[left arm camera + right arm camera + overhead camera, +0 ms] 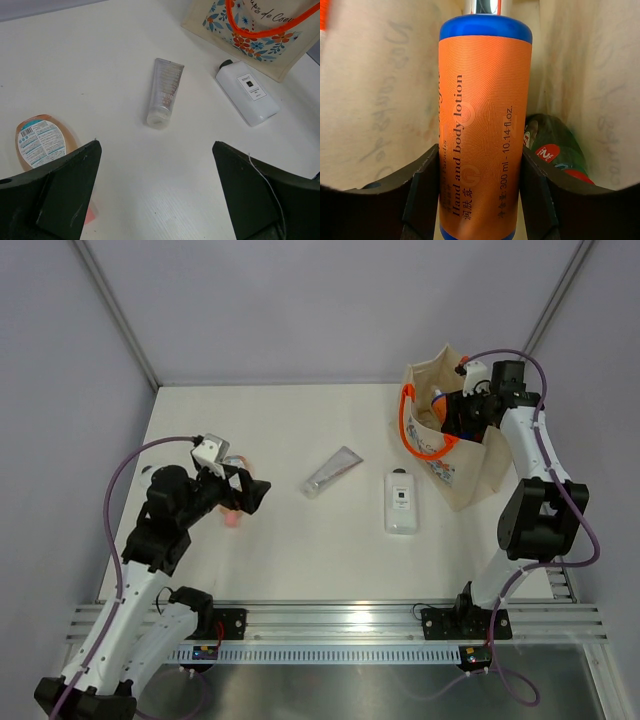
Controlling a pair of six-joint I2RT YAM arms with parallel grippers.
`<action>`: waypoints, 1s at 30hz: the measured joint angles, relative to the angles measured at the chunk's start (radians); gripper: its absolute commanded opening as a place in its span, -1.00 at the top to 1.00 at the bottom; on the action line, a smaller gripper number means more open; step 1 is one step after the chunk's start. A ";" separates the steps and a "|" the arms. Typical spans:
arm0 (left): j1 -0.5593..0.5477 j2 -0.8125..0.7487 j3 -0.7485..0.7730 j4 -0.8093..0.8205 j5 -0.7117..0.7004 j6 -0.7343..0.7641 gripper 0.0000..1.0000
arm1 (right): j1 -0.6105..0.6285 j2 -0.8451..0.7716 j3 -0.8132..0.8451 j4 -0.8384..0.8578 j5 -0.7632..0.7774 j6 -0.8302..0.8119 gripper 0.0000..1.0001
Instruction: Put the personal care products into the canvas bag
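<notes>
The canvas bag [470,465] stands at the far right, its floral side also in the left wrist view [250,35]. My right gripper [462,410] is inside its mouth, opening around the orange bottle with blue cap [482,115]. The green red-capped bottle [555,150] lies deeper in the bag. My left gripper [252,494] is open and empty above the table. The peach tube [42,142] lies partly beneath its left finger. The silver tube [333,471] and the flat white bottle [401,502] lie mid-table, and both show in the left wrist view [164,92] [247,92]. The cream bottle is out of view.
Grey walls close the table [280,430] at the back and sides. A metal rail [330,625] with the arm bases runs along the near edge. The bag's orange handle [408,425] hangs over its left side.
</notes>
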 measured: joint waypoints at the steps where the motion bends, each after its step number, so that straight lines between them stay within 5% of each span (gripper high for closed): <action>1: 0.000 0.004 -0.005 0.000 0.000 0.001 -0.98 | 0.000 0.009 0.003 -0.008 0.005 -0.004 -0.27; 10: 0.000 0.078 -0.010 0.040 0.002 -0.023 -0.98 | 0.003 0.026 0.026 -0.029 0.021 -0.016 -0.99; 21: -0.023 0.381 0.114 0.025 0.048 -0.109 -0.98 | 0.003 -0.089 0.089 -0.062 -0.068 -0.021 -0.99; 25: -0.135 0.529 0.246 -0.021 -0.011 -0.078 -0.98 | 0.003 -0.212 0.135 -0.084 -0.159 -0.050 -0.99; 30: -0.283 0.742 0.397 -0.054 -0.109 0.057 -0.97 | 0.006 -0.409 0.094 -0.152 -0.451 -0.160 -0.99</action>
